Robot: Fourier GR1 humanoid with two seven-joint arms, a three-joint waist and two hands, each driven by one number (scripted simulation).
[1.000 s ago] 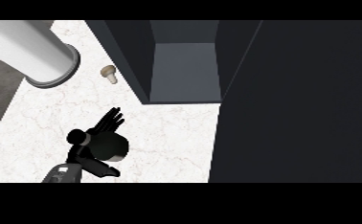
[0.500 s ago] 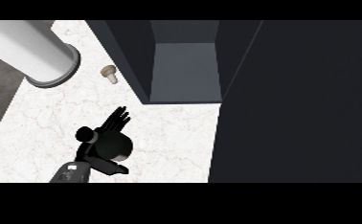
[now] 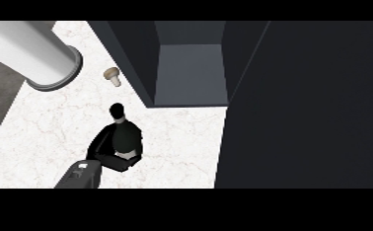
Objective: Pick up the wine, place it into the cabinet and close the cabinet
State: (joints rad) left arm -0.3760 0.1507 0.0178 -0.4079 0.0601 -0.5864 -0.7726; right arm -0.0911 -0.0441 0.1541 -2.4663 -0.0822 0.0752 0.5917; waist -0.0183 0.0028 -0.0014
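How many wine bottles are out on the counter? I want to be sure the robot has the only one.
1: a dark wine bottle leans over the marble counter below the open cabinet, the left hand curled round it. The cabinet door could hide more.

One grey forearm (image 3: 79,174) enters from the lower edge of the surface, left of centre. Its black robot hand (image 3: 109,148), the left one, has fingers and thumb curled around the dark wine bottle (image 3: 122,131), which is tilted in the grasp.
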